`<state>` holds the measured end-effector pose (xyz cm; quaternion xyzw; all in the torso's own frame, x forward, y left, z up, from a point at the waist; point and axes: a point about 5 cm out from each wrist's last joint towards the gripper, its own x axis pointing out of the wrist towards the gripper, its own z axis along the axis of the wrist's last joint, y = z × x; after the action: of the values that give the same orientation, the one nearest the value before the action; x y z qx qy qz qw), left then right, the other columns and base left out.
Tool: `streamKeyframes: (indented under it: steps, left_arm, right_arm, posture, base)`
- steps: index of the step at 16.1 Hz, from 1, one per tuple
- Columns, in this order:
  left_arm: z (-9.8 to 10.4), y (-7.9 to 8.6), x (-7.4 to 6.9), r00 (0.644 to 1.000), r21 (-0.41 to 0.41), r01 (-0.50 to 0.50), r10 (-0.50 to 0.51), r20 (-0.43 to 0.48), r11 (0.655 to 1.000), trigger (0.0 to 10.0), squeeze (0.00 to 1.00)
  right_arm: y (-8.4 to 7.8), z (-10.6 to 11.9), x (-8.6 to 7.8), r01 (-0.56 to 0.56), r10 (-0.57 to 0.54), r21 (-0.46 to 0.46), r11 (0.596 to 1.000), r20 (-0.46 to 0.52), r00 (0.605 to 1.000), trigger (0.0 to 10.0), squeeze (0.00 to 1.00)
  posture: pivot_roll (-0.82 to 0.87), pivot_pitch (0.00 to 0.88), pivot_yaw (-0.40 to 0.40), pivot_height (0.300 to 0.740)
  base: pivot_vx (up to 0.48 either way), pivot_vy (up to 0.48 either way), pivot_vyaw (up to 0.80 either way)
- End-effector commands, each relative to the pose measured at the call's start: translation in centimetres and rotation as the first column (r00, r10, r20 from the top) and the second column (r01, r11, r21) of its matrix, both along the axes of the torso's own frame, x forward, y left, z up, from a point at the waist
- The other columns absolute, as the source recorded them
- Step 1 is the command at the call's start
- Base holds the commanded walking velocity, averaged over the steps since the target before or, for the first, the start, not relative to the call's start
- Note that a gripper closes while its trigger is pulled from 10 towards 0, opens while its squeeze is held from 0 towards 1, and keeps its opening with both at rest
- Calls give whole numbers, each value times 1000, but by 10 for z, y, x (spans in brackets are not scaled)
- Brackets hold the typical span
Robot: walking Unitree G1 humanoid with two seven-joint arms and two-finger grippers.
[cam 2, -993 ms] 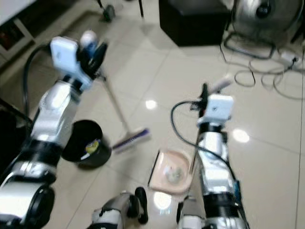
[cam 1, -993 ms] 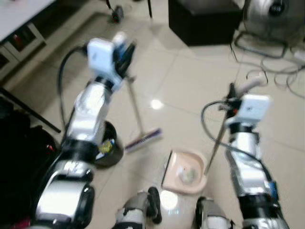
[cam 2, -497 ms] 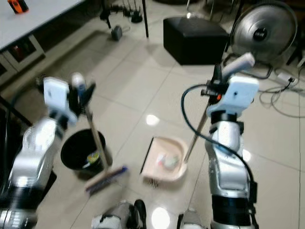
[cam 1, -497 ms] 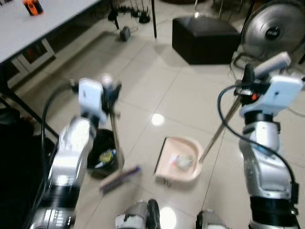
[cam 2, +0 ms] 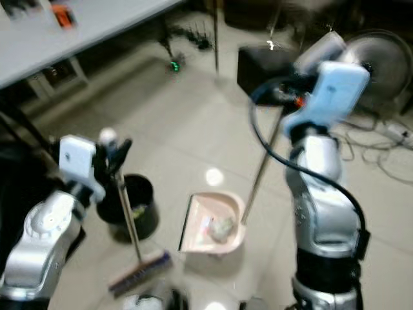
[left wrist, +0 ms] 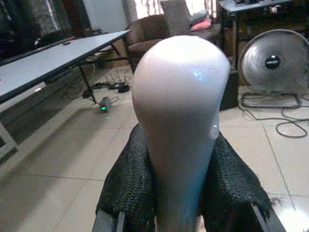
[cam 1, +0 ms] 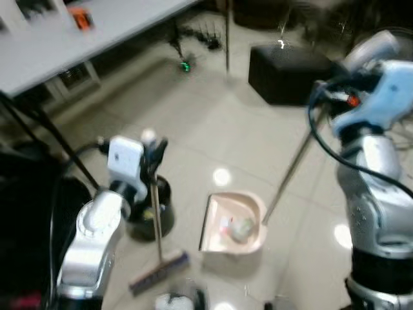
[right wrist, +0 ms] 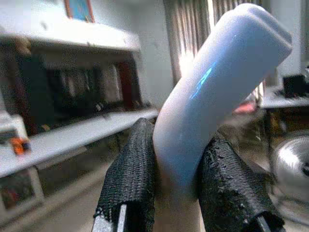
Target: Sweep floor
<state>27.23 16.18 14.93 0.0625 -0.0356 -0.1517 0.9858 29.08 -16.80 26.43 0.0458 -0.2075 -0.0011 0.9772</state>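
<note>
My left gripper is shut on the top of a broom handle; the thin pole runs down to the broom head, which rests on the tiled floor. My right gripper is shut on the pale grip of the dustpan handle, held high at the right. Its long pole slants down to the pink dustpan, which hangs just off the floor with a small clump of debris inside. The broom head sits left of the dustpan, apart from it.
A black bin with some rubbish stands just behind the broom. A grey table runs along the upper left. A black box, a floor fan and loose cables lie at the back right.
The camera has tilted up and shifted. The right arm has raised the dustpan handle higher. The broom has swung closer to upright, its head moving a little to the left.
</note>
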Motion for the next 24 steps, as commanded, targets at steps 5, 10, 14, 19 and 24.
streamKeyframes:
  steps: [5,10,14,19,24]
  left_arm:
    - [13,1,2,1000,43,-3,2,30,999,10000,0]
    - [13,0,2,1000,41,-1,1,21,999,10000,0]
    - [16,0,1,999,57,-19,16,45,998,10000,0]
    - [17,-1,1,998,74,-41,37,56,996,10000,0]
    - [19,1,4,996,52,-66,63,64,996,10000,0]
  right_arm:
    - [4,9,-4,-30,30,33,999,0,1000,10000,0]
    - [-2,12,-5,-15,15,39,999,-5,1000,10000,0]
    - [-1,15,-4,-24,25,38,999,-8,1000,10000,0]
    - [3,18,-1,-44,44,32,999,-7,999,10000,0]
    - [3,21,3,-42,42,51,998,-1,999,10000,0]
  posture:
    - [-2,48,109,740]
    - [-2,52,106,740]
    - [0,49,95,740]
    - [6,47,82,740]
    - [4,44,76,740]
  base:
    - [0,345,0]
    - [0,346,0]
    - [0,231,0]
    - [0,-337,0]
    - [0,0,0]
